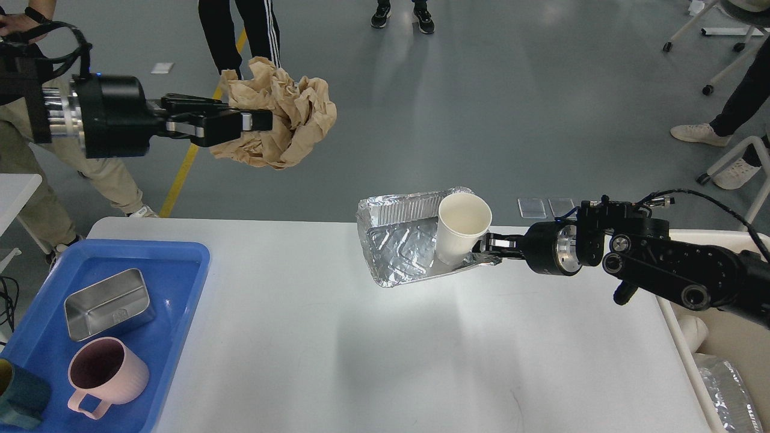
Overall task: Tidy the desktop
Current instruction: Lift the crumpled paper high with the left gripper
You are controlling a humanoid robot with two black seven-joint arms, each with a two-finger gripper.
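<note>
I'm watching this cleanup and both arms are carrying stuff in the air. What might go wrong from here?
1. The paper cup stands loose in the foil tray, which the right gripper pinches only at one edge. The tray looks tilted, so the cup might tip or slide out.
2. The thin foil may bend under that one-sided hold.
3. The left gripper holds the crumpled brown paper high, seemingly beyond the desktop; a slip would probably drop it on the floor.
</note>
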